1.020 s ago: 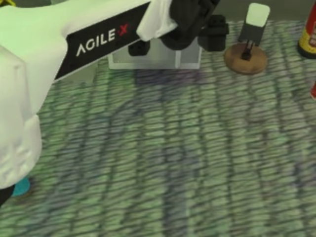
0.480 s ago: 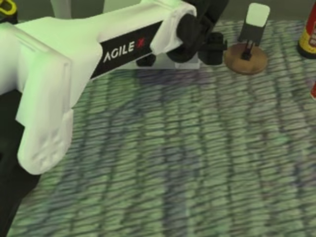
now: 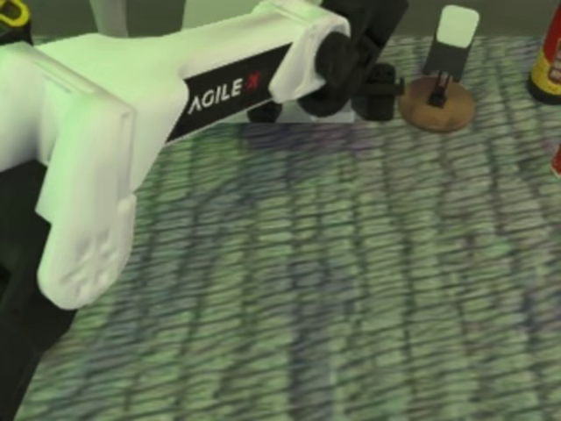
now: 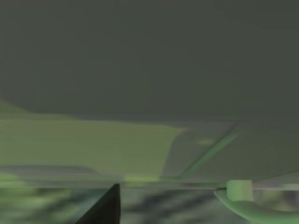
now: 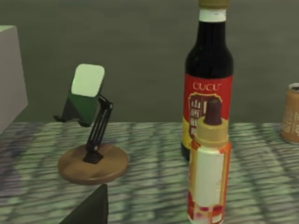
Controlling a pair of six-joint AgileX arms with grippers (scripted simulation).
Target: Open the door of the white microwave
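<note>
The white microwave [image 3: 329, 112] is sitting at the upper middle of the top view, at the far edge of the green woven surface [image 3: 333, 289], and only a small pale strip of its front is showing beneath the left arm [image 3: 158, 123]. That arm is stretching from the left edge of the frame up toward the upper middle, its white link carrying the AgileX lettering, and its black wrist is covering most of the microwave. The left gripper [image 3: 372, 88] is sitting at the microwave's right end, in the upper middle of the frame, but whether its fingers are open or closed I cannot tell. The door cannot be made out in the top view; in the left wrist view a pale flat panel [image 4: 93, 144] is filling the middle of the frame very close up, and I cannot tell which part of the microwave it is. Just right of the gripper, a phone stand [image 3: 438, 88] with a round wooden base is standing on the surface. A dark sauce bottle [image 3: 548, 66] is standing at the upper right edge. In the right wrist view a smaller dark-tipped bottle [image 5: 209, 177] is standing in front of the dark one. The right gripper's fingers are not showing clearly enough to judge.
</note>
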